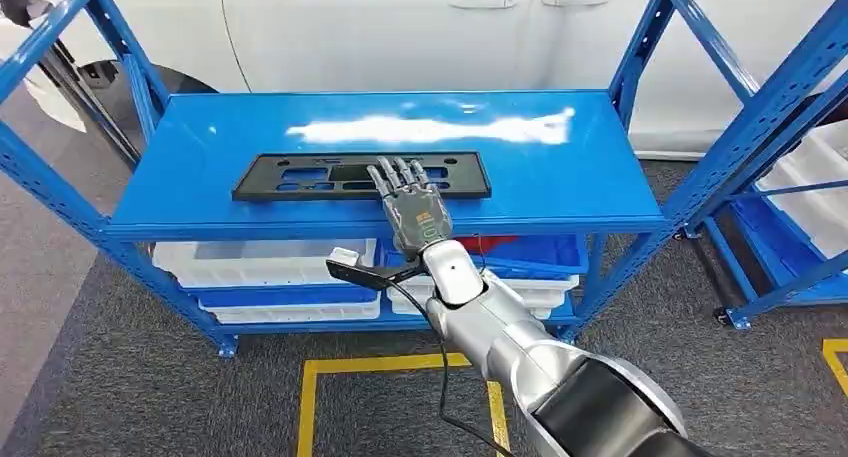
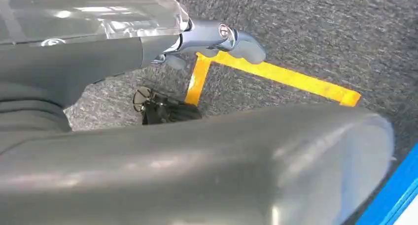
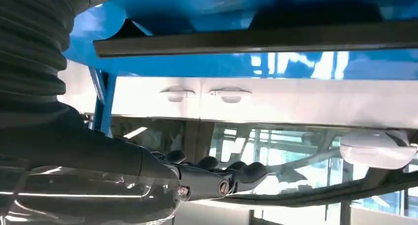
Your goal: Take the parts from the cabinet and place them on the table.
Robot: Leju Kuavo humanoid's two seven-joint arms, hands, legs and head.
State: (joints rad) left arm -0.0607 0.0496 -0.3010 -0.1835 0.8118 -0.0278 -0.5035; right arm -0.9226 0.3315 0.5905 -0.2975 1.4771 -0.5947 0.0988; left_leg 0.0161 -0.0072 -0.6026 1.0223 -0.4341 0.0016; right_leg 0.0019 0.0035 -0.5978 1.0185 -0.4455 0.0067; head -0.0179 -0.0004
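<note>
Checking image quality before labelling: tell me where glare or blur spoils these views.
Head view: a white glare streak across the blue shelf top; black part sharp. Left wrist view: near grey body blurred. Right wrist view: upside down, bright white car behind.

Workshop or car plant: blue steel shelving (image 1: 390, 147), white parts bins (image 1: 262, 262), white car body (image 1: 420, 27), yellow floor tape (image 1: 380, 365)

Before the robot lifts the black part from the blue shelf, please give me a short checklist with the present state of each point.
1. Black part lies flat on the top shelf: ok.
2. Right hand is over the part's right portion, fingers stretched: ok.
3. Right hand actually grips the part: not ok, fingers look extended, not closed around it.
4. Left hand holds nothing, hanging above the floor: ok.
5. Shelf surface around the part is free: ok.
6. Destination table is reachable: cannot tell.
</note>
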